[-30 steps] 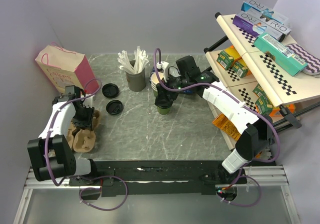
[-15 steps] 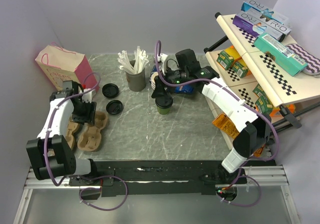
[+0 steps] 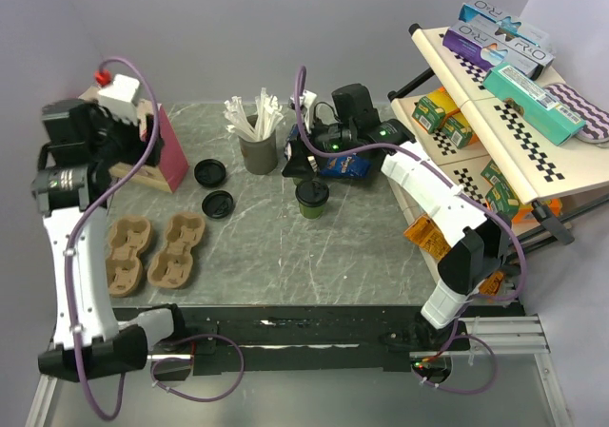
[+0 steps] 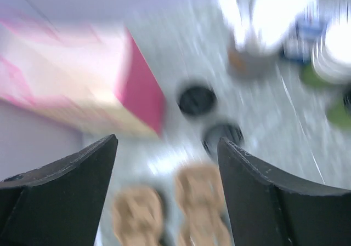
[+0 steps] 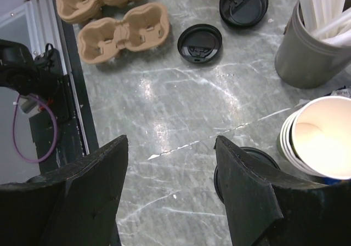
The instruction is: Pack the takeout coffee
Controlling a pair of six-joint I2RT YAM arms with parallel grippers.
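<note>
Takeout coffee [image 3: 311,197] upright | cup stack [image 5: 321,142] just beside | left gripper [image 4: 167,142], right gripper [image 5: 170,142] both spread, empty

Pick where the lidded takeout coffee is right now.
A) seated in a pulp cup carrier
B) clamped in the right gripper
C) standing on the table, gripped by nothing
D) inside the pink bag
C: the takeout coffee stands upright on the table, the right gripper is open and clear of it, and both cup carriers are empty.
</note>
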